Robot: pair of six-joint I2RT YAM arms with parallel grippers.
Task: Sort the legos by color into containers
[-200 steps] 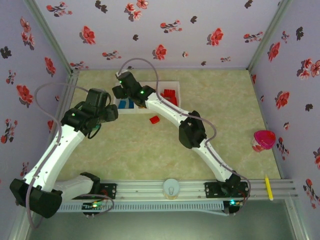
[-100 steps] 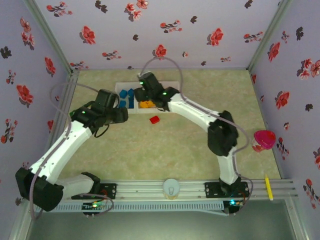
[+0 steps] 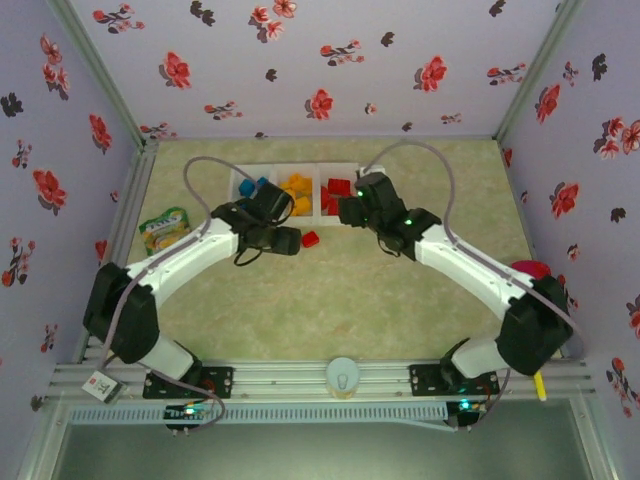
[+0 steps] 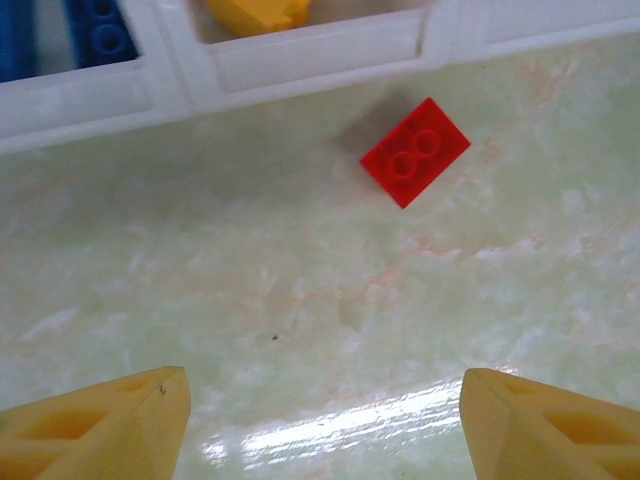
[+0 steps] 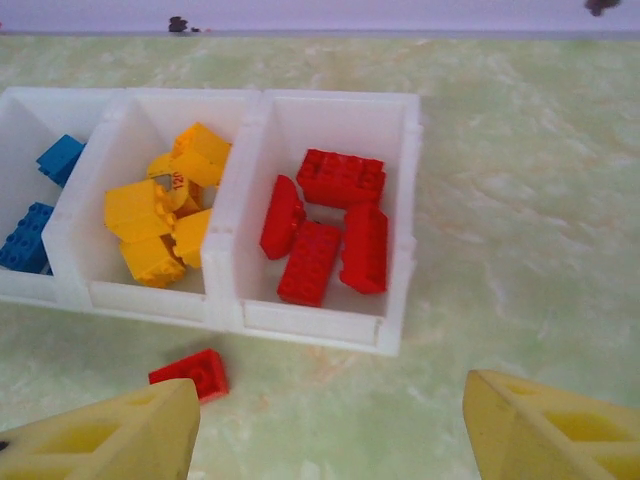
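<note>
Left end effector (image 4: pixel 320 425) is over bare table (image 4: pixel 250 290), fingers wide apart, nothing between them. A second ago it sat off to the side of the tray (image 4: pixel 300 60). It has now swung in, which also uncovered the green packet (image 3: pixel 163 229).

The only loose piece I can see is a red brick (image 4: pixel 415 152). It lies ahead of the left end effector and a bit right, flat, studs up, just short of the tray's near wall and not touching it.

Right end effector (image 5: pixel 330 435) is also apart and empty. It swept from the blue end across the middle compartment and backed off to the red end. From there the brick is ahead-left.

Blue bricks (image 5: pixel 25 240), yellow-orange bricks (image 5: pixel 150 225) and the red pile (image 5: pixel 330 235) each sit in their own compartment.

My read: right cleared out so left takes the last pick, and that brick belongs in the red compartment.
</note>
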